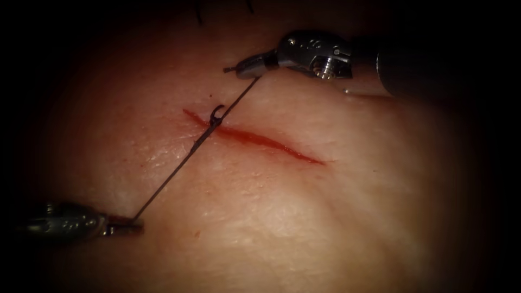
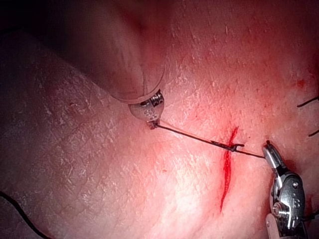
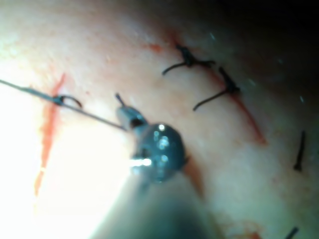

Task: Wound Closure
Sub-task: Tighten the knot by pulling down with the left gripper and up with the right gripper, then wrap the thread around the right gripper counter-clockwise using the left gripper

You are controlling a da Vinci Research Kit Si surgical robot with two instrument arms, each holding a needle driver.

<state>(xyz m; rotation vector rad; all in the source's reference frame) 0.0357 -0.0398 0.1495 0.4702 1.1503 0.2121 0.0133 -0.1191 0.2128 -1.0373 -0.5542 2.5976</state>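
While the thread (image 1: 179,168) runs taut across the cut (image 1: 255,138) through a knot (image 1: 214,120), the left tool (image 1: 126,227) and the right tool (image 1: 244,68) each clamp an end; the needle isn't identifiable.

Older stitches and stray dark strands lie around the working site.

Beyond the right pincer (image 3: 124,112), well apart from its tips, runs a second cut (image 3: 247,118), thin and red. Two knotted stitches (image 3: 189,62) cross it, each with a short dark tail curling back toward the pincer. Farther out on the same side lies a short dark strand (image 3: 299,152), on its own. In the endoscope view, two dark ends (image 1: 199,16) poke out of the shadow above the right pincer and to its left. In the left wrist view, a thin dark line (image 2: 15,211) curves well apart from the left pincer (image 2: 153,124), behind it.
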